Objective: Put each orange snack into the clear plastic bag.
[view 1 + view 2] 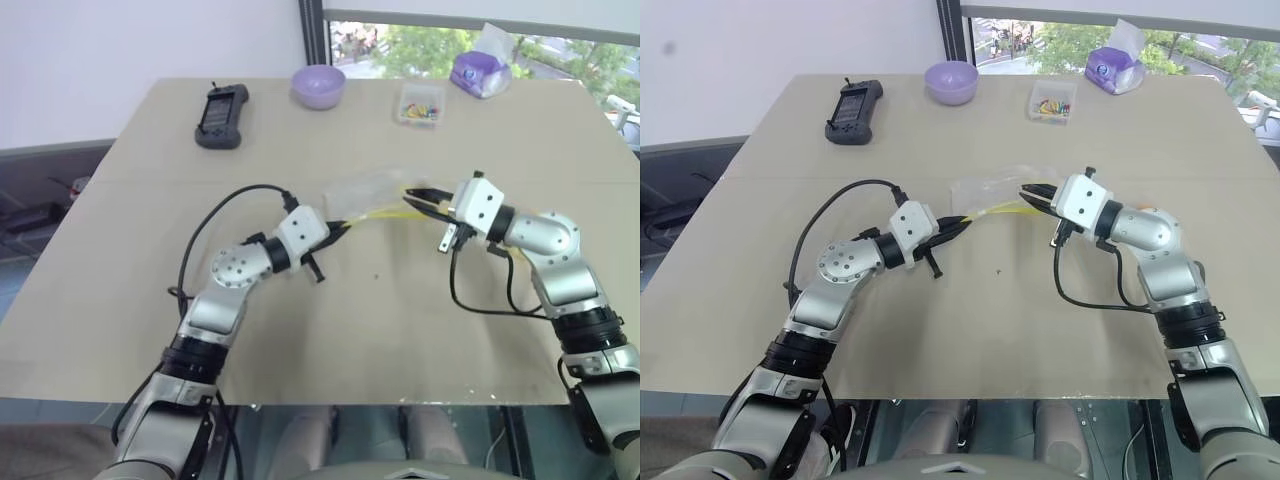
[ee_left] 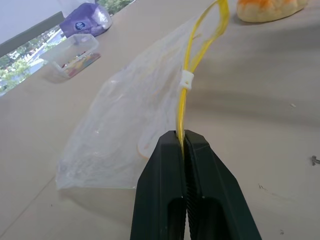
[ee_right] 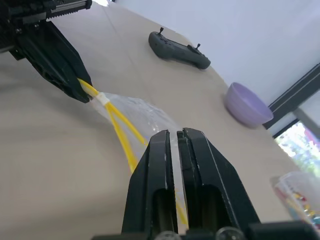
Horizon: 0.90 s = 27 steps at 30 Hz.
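The clear plastic bag hangs from my left gripper above the middle of the table, its yellow seal strip split open into a loop. My left gripper is shut on one end of the strip. My right gripper is shut by the bag, with nothing pinched between its fingers. One orange snack, a yellow-orange bun, lies on the table beyond the bag on the right arm's side, mostly behind that arm in the head views.
A black handheld controller lies at the far left of the table. A lilac bowl, a small clear box of colourful bits and a purple-and-white packet stand along the far edge by the window.
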Tool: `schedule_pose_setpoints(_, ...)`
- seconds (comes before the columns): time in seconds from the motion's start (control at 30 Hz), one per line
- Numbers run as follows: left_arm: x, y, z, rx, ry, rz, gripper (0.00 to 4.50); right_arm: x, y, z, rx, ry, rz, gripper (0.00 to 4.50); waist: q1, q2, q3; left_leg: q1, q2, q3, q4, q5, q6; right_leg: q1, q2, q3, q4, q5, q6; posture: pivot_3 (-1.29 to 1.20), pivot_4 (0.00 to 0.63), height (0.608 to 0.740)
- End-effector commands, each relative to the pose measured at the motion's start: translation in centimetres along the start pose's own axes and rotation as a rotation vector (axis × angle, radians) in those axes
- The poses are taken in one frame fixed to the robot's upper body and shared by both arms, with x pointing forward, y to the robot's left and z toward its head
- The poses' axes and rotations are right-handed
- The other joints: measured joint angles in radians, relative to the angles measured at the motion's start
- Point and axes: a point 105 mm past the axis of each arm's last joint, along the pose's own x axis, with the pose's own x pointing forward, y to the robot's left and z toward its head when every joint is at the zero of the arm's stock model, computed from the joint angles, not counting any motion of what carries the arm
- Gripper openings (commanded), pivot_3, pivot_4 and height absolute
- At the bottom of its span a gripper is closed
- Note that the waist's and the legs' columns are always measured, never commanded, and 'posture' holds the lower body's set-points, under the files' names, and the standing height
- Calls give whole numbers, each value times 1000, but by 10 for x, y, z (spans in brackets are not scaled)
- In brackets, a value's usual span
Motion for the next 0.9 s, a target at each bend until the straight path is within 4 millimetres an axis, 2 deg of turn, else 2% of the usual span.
schedule_pose_setpoints(0.03,0,3,8,33,-29,4,0,-1,-13,13,-115,-39,-33,288,0,0,0,0,0,0,0,0,0,0,0,0,0,0,0,0,150,740)
schedule_pose_setpoints(0.4,0,3,8,30,-27,1,0,-1,-30,16,-233,-14,-94,288,0,0,0,0,0,0,0,0,0,0,0,0,0,0,0,0,150,740)
schedule_pose_setpoints(0.43,0,3,8,29,-27,1,0,-2,-30,15,-228,-8,-94,798,0,0,0,0,0,0,0,0,0,0,0,0,0,0,0,0,150,740)
schedule_pose_setpoints(0.47,0,3,8,29,-27,1,0,-2,-30,14,-225,-4,-92,1015,0,0,0,0,0,0,0,0,0,0,0,0,0,0,0,0,150,740)
schedule_pose_setpoints(0.67,0,2,7,27,-25,0,0,-2,-26,8,-203,29,-63,3688,0,0,0,0,0,0,0,0,0,0,0,0,0,0,0,0,150,740)
schedule_pose_setpoints(0.77,0,2,7,27,-25,0,0,-2,-26,8,-214,33,-63,3688,0,0,0,0,0,0,0,0,0,0,0,0,0,0,0,0,150,740)
schedule_pose_setpoints(0.8,0,2,8,27,-26,0,0,-3,-26,8,-219,32,-65,3083,0,0,0,0,0,0,0,0,0,0,0,0,0,0,0,0,150,740)
schedule_pose_setpoints(0.83,1,2,8,27,-26,0,0,-3,-26,8,-221,32,-65,2746,0,0,0,0,0,0,0,0,0,0,0,0,0,0,0,0,150,740)
schedule_pose_setpoints(0.9,1,2,8,27,-26,-1,0,-3,-26,7,-227,35,-64,1786,0,0,0,0,0,0,0,0,0,0,0,0,0,0,0,0,150,740)
